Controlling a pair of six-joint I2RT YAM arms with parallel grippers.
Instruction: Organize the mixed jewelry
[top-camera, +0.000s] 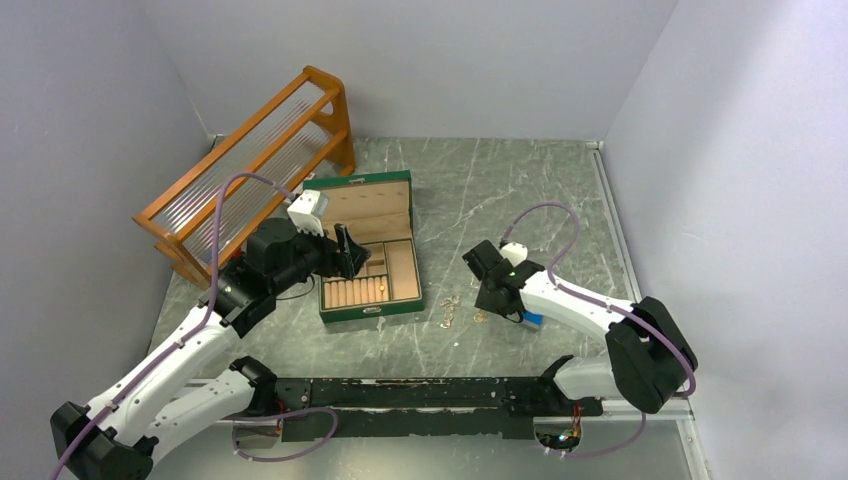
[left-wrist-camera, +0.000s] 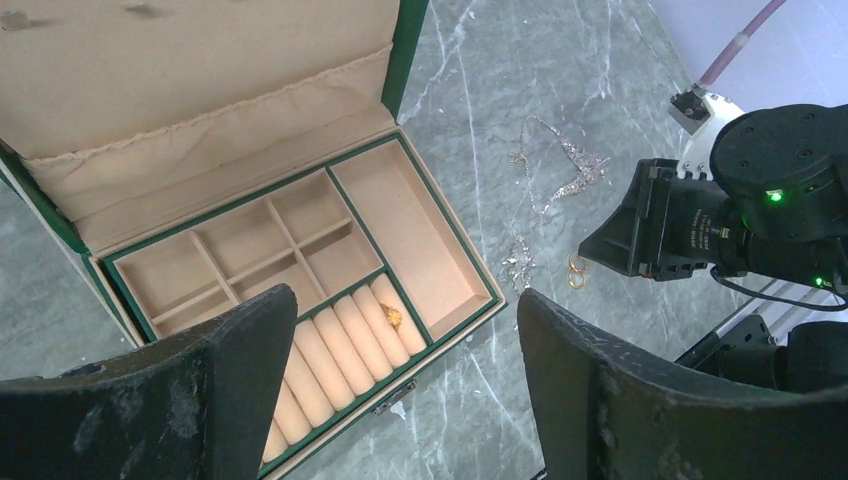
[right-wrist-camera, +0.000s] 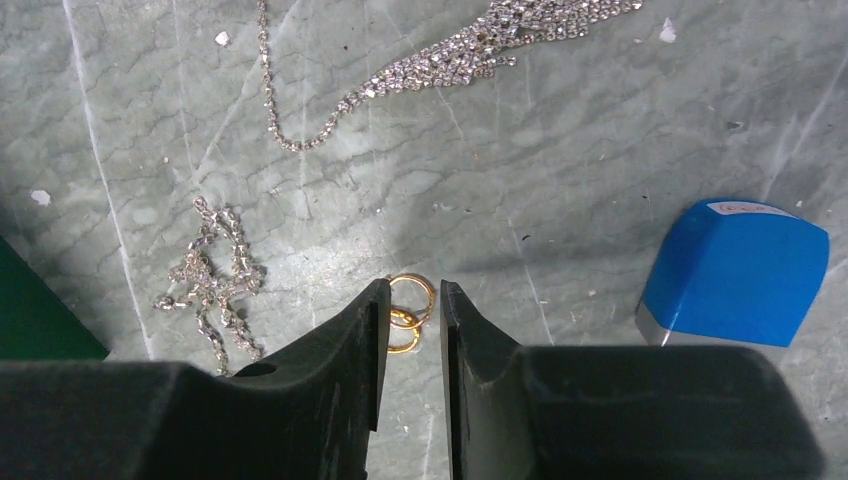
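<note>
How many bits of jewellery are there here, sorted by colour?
Silver sparkly chains: 2 (long, short)
Gold hoops on the table: 2
Gold piece in the green box: 1
Total: 5

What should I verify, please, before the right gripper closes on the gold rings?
1. The rings lie in line with the gap of the right gripper: ok.
2. Its jaws stand narrowly apart, not yet clamped: ok.
3. It is low enough to pinch them off the table: cannot tell.
4. The small chain and the blue block lie apart from it: ok.
5. The box is open, with free slots beside the stored ring: ok.
6. The left gripper is open and holds nothing, over the box: ok.
</note>
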